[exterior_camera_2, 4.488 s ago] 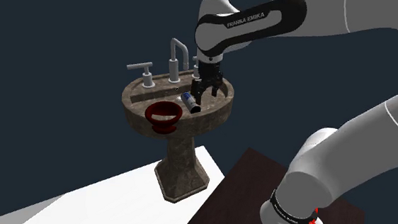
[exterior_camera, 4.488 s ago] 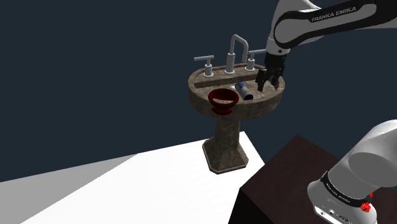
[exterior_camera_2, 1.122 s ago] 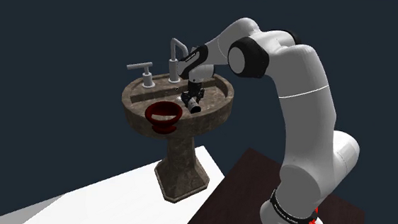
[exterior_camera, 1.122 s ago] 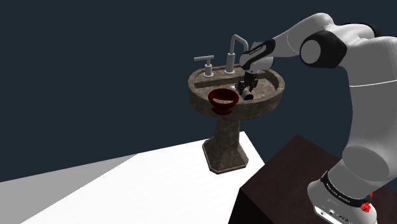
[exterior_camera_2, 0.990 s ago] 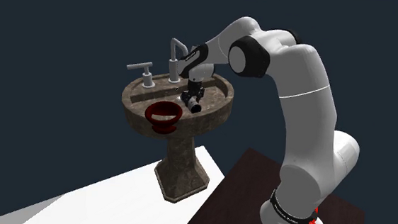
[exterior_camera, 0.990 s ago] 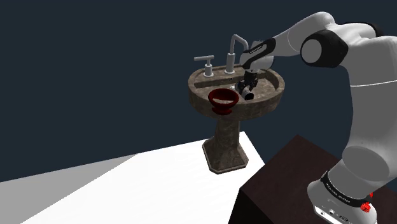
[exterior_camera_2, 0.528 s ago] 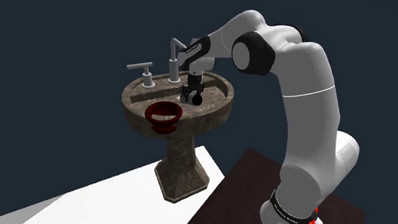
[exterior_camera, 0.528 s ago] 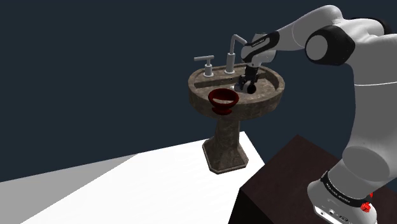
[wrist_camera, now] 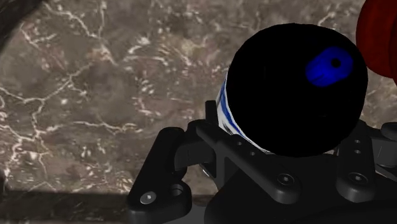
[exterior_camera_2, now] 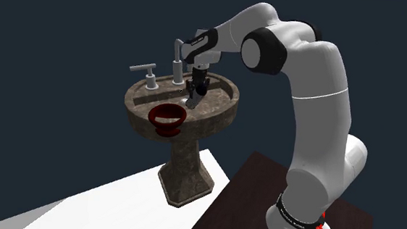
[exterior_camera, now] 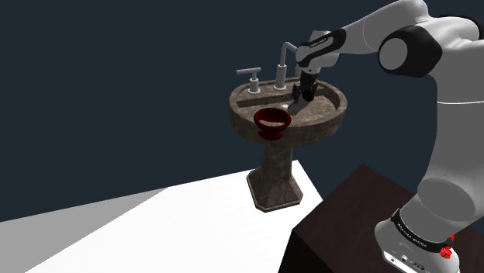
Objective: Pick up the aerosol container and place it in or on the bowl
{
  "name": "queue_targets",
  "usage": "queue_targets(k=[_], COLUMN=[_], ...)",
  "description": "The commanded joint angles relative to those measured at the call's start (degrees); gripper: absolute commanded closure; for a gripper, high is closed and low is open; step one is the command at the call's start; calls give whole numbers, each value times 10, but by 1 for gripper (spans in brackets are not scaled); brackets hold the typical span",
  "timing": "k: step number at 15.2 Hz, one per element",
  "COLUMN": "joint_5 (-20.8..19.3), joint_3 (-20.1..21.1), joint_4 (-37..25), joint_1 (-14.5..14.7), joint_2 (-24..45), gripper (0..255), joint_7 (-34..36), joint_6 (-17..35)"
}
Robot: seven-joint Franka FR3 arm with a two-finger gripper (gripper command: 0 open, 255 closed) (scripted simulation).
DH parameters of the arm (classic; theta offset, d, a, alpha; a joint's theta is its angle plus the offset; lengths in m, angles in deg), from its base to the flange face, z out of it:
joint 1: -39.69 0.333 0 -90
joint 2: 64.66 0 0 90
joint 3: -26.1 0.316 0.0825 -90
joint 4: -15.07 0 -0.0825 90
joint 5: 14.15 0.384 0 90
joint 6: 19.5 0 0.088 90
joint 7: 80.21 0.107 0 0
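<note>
The white arm (exterior_camera: pixel 419 46) is reaching from its stand over the brown marbled pedestal sink (exterior_camera: pixel 330 122), which is standing on a white floor against a black area. The dark red bowl (exterior_camera: pixel 272 119) is sitting at the sink's front rim, toward the shoulder view's left, apart from the hand. The black hand (exterior_camera: pixel 300 95) is hanging over the basin, just in front of the tap, and is clenching the aerosol container (wrist_camera: pixel 292 89). The container is riding clear of the basin, and the wrist view is showing its black end with a blue spot between the clasping fingers (wrist_camera: pixel 210 149). The carry toward the bowl is probably starting now. The round container could be slipping or twisting in so narrow a grip. The bowl is perching near the edge, so a low approach could be nudging it off, and a tilted release could be letting the container roll out
</note>
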Motion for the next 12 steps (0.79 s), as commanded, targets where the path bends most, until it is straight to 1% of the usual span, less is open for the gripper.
queue_targets(k=[1,12], joint_5=[-2,-11], joint_3=[-1,-5], joint_4=[-5,-46], joint_1=[1,1], joint_2=[-7,-37], gripper=[255,255], joint_7=[2,13], joint_6=[-12,-81])
